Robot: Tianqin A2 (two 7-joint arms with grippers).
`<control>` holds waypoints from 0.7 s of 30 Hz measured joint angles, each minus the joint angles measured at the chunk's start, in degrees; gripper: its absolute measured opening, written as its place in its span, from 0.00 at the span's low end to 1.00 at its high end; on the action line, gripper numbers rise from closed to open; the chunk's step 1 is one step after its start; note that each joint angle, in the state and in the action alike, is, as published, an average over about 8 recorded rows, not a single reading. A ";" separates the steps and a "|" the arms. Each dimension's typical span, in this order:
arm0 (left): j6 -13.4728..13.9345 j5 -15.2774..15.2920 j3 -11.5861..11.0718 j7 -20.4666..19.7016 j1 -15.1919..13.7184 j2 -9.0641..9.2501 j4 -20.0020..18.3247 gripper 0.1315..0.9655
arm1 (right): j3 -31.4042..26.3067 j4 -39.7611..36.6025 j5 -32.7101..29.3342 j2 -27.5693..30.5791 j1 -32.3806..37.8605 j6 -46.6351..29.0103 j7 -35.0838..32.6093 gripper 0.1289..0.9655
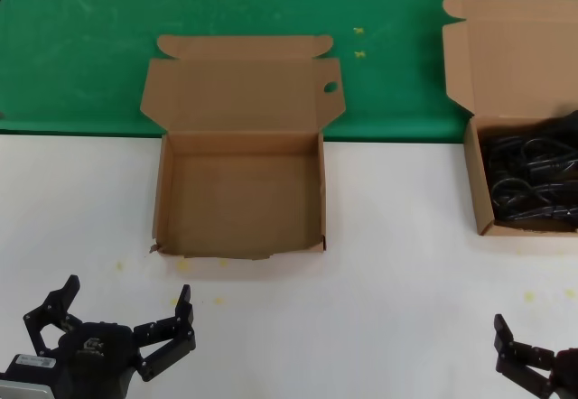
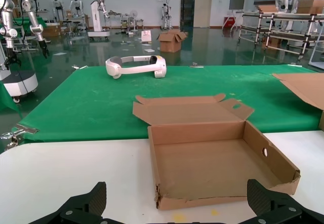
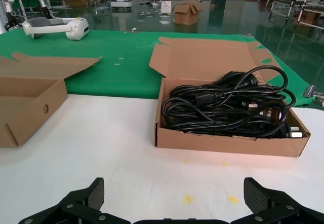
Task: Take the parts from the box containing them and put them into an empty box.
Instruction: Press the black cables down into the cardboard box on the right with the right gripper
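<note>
You've got a broad surface (image 1: 379,264) in front of you, smooth white on the near half, with a green felt-like mat (image 1: 90,47) covering the far half. Straddling that seam, just left of centre, sits the empty box (image 1: 239,191): shallow, square, plain brown cardboard, its hinged lid folded back flat onto the green, a small round hole near the lid's right corner, and a ragged, slightly torn front edge. Nothing lies inside it.

Off to your right, well apart from it, sits the box containing them (image 1: 474,182), same brown cardboard, with a taller plain lid standing open behind. It's packed with the parts (image 3: 228,107): glossy black power cables coiled in overlapping loops, moulded plugs poking out, some loops rising above the rim.

Now your arms. Your left tool (image 1: 122,313) hovers low over the white near the front edge, in front of the empty box's left corner, black fingers spread wide, holding nothing. Your right tool (image 1: 533,363) sits at the near right corner, in front of the cable box and only partly in view; its wrist camera shows its fingers splayed apart too, empty.
</note>
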 joint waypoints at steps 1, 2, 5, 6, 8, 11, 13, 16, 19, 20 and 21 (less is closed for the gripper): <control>0.00 0.00 0.00 0.00 0.00 0.00 0.00 1.00 | 0.00 0.00 0.00 0.00 0.00 0.00 0.00 1.00; 0.00 0.00 0.00 0.01 0.00 0.00 0.00 1.00 | 0.00 0.00 0.00 0.00 0.00 0.00 0.00 1.00; 0.00 0.00 0.00 0.03 0.00 0.00 0.00 1.00 | 0.00 0.00 0.00 0.00 0.00 0.00 0.00 1.00; 0.00 0.00 0.00 0.03 0.00 0.00 0.00 1.00 | 0.00 0.00 0.00 0.00 0.00 0.00 0.00 1.00; 0.00 0.00 0.00 0.04 0.00 0.00 0.00 1.00 | 0.00 0.00 0.00 0.00 0.00 0.00 0.00 1.00; 0.00 0.00 0.00 0.04 0.00 0.00 0.00 1.00 | 0.00 0.00 0.00 0.00 0.00 0.00 0.00 1.00; 0.00 0.00 0.00 0.04 0.00 0.00 0.00 1.00 | 0.00 0.00 0.00 0.00 0.00 0.00 0.00 1.00; 0.00 0.00 0.00 0.04 0.00 0.00 0.00 1.00 | 0.00 0.00 0.00 0.00 0.00 0.00 0.00 1.00; 0.00 0.00 0.00 0.04 0.00 0.00 0.00 1.00 | 0.00 0.00 0.00 0.00 0.00 0.00 0.00 1.00; 0.00 0.00 0.00 0.04 0.00 0.00 0.00 1.00 | 0.00 0.00 0.00 0.00 0.00 0.00 0.00 1.00; 0.00 0.00 0.00 0.04 0.00 0.00 0.00 1.00 | 0.00 0.00 0.00 0.00 0.00 0.00 0.00 1.00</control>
